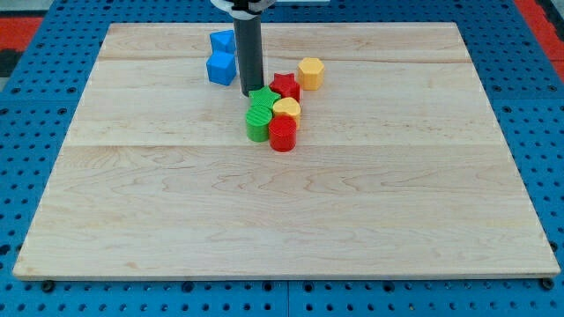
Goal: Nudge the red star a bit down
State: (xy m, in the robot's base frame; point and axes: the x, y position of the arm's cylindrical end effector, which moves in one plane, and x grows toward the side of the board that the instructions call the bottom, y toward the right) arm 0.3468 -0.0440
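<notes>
The red star (285, 85) lies on the wooden board (282, 202) near the view's top centre. My tip (251, 92) is just to the star's left, touching or almost touching the top of the green star (261, 99). A yellow block (286, 108) sits right below the red star. A red cylinder (282, 134) is below that. A green cylinder-like block (257, 123) sits below the green star. A yellow hexagon (310, 71) is to the upper right of the red star.
Two blue blocks (221, 58) stand together to the left of the rod, near the board's top edge. The blue pegboard (35, 79) surrounds the board on all sides.
</notes>
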